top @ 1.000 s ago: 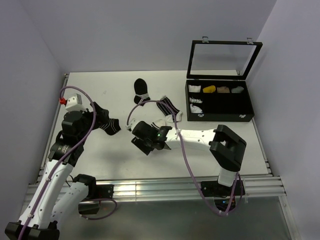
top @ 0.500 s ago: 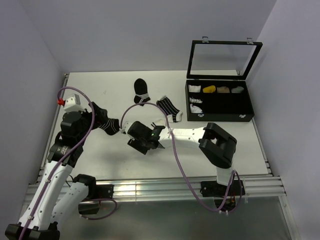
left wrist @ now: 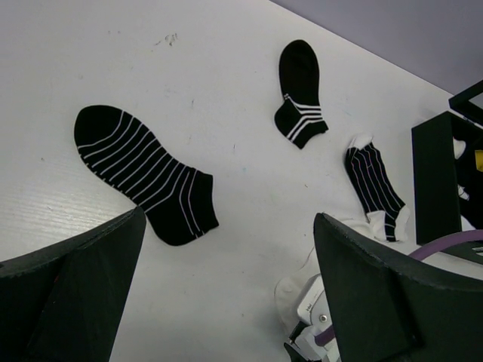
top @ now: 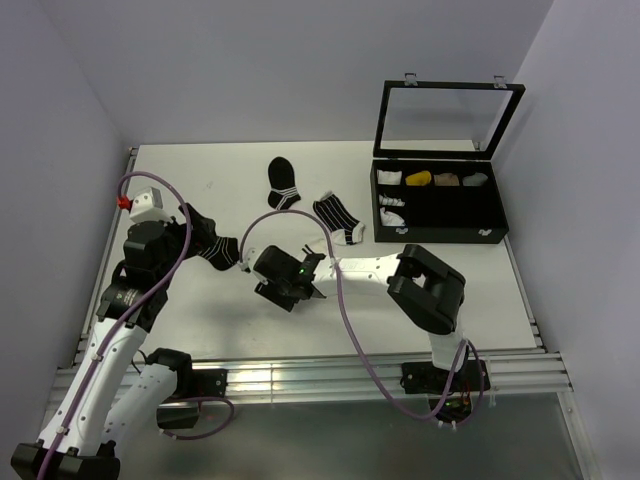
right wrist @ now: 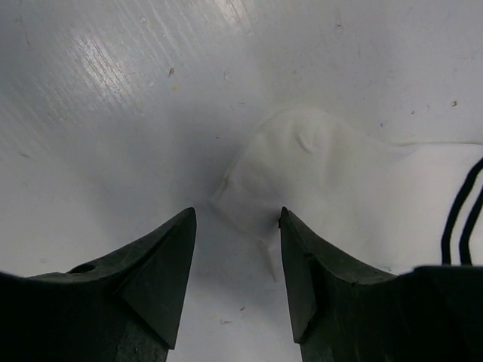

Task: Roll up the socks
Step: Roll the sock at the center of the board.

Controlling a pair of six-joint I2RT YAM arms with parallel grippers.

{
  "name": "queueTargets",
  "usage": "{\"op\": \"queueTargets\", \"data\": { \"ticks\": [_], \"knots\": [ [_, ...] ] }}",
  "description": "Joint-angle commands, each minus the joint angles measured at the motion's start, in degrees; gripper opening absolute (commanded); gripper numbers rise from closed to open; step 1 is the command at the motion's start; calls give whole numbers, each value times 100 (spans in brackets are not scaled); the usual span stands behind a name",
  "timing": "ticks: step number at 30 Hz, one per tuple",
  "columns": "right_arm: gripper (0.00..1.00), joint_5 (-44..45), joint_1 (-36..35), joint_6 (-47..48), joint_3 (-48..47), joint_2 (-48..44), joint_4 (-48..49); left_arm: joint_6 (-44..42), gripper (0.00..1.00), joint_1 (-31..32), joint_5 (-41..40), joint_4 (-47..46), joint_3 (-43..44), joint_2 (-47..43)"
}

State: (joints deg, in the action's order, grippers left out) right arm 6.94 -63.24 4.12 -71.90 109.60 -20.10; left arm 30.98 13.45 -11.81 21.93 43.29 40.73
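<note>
Right gripper [right wrist: 235, 217]: jaws narrowly parted, straddling the tip of the white sock [right wrist: 324, 173] without clamping it. Left gripper [left wrist: 228, 220]: jaws wide apart, unloaded.

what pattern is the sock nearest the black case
The sock: black with white stripes, white ends; clearest in left wrist view.
</note>
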Motion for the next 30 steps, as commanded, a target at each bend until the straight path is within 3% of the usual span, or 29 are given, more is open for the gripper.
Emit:
{"op": "queueTargets", "data": {
  "ticks": [1,9,22,30],
  "knots": [
    [56,-35,-48,-34,96,96,225,31,99,-18,74,-102,13,-4],
    [53,-88,-48,-113,229,237,340,39,99,-18,74,-102,22,23],
    [38,-114,-48,-403,282,386,445,57,99,-36,74,-93,4,67],
    [17,-342,-21,-667,325,308,586,136,99,-36,91,-163,-31,5]
  ]
}}
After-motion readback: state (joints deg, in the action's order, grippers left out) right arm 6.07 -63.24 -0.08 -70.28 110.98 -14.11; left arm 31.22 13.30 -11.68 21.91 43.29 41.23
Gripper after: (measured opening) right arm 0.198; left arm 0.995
